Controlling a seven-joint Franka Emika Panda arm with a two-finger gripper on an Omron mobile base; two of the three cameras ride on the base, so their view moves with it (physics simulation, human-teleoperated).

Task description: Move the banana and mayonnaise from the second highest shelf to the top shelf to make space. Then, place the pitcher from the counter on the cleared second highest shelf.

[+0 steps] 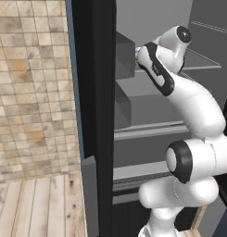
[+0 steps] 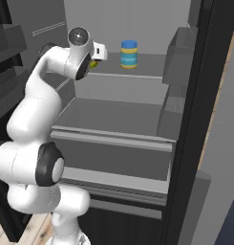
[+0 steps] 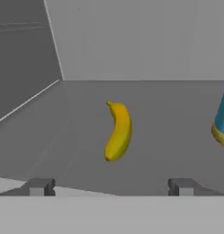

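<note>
Banana (image 3: 118, 131) and mayonnaise (image 2: 129, 54) on top shelf (image 2: 147, 67)

Small yellow banana (image 3: 118, 131) lying flat on the grey top shelf (image 2: 147, 67), blue-lidded mayonnaise (image 2: 129, 54) jar upright beside it

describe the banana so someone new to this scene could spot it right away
Look inside the open fridge at the top shelf. The banana lies flat there beside the blue-lidded mayonnaise jar. It is the small, curved, all-yellow thing, slimmer than the jar.
</note>
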